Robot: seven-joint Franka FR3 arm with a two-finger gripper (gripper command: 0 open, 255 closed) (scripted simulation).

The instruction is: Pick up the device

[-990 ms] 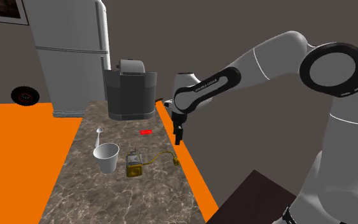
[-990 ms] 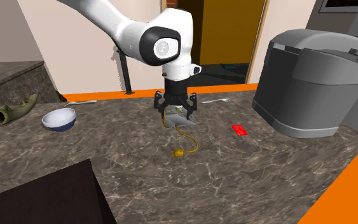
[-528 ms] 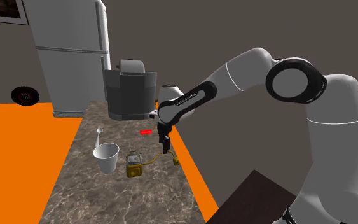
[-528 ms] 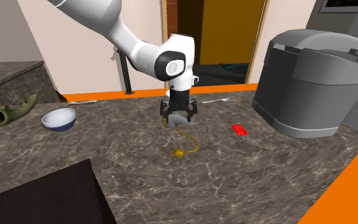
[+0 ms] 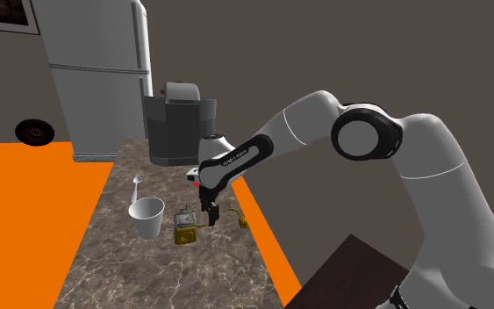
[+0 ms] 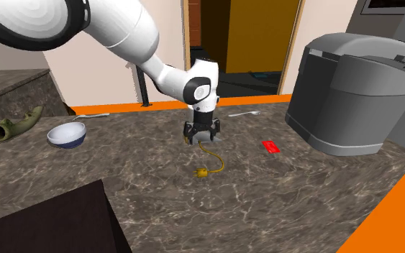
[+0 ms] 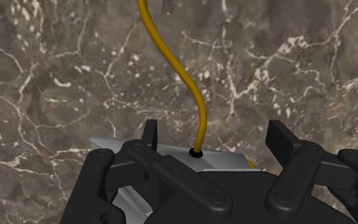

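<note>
Lower than a second ago, our end effector (image 5: 208,217) is hanging over the cord beside the device (image 5: 184,228), fingers spread. We are seeing a white cup (image 5: 146,216) just beside it on the marble desk (image 5: 148,272). The device is showing an olive-yellow body, a grey top and a yellow cord (image 6: 211,157).

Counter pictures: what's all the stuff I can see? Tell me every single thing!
marble counter: one, dark brown, orange-edged.
small boxy device: one, yellow and grey, middle of the counter.
cord with a plug: one, yellow, trailing from the device.
plain cup: one, white, beside the device.
small spoon: one, white, past the cup.
boxy appliance: one, grey, counter's end.
flat card: one, red, near the appliance.
round bowl: one, blue and white, on the counter.
horn-shaped object: one, olive, beside the bowl.
tall fridge: one, grey, beyond the counter.
robot arm: one, white, reaching down.
claw: one, black, open, above the cord beside the device.
</note>
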